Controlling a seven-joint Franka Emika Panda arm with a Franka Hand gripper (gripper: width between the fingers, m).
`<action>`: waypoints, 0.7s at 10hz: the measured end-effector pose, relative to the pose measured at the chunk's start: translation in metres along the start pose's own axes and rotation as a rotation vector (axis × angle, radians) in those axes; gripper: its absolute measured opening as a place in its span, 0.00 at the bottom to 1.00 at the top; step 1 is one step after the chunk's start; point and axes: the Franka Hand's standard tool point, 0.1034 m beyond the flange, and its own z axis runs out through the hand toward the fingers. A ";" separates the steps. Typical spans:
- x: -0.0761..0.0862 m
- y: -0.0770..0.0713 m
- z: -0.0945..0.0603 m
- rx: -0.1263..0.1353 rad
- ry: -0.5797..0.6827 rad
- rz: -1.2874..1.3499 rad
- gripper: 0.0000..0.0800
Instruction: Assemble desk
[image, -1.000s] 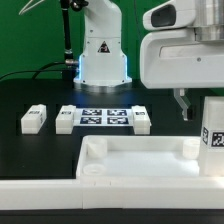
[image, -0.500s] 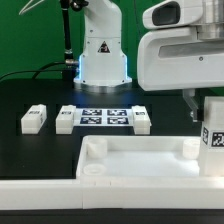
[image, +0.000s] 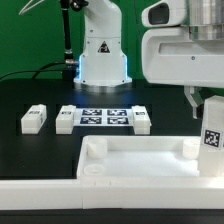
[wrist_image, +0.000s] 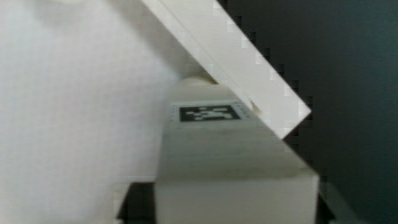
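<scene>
- Along the table edge nearest the exterior camera lies the desk's tabletop (image: 140, 166). It is a large white slab with a raised rim and round sockets (image: 92, 148) at its corners.
- Assembly looks barely begun. All three sockets in view are empty, and the fourth is under the leg at the right.
- Over the tabletop's near corner, on the exterior view's right, the gripper (image: 205, 104) hangs with one leg (image: 212, 132).
- That leg is a short white square block with a black-and-white tag, held upright in the socket there. I cannot tell whether it touches the rim.
- The wrist view shows the same leg (wrist_image: 222, 178) filling the gap between the dark fingers, so I judge the jaws to be clamped on it.
- Three more legs (image: 33, 119) lie on the black table (image: 30, 150) toward its far edge. One lies apart on the exterior view's left, and the other two sit at either end of the marker board (image: 105, 117).
- What is left, as I judge it, is to finish screwing this leg into its socket and then fetch and fit the other three.
</scene>
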 end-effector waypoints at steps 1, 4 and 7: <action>0.001 0.000 0.000 0.008 -0.012 0.162 0.37; 0.002 0.000 0.000 0.027 -0.050 0.550 0.37; 0.001 0.000 0.000 0.028 -0.055 0.724 0.37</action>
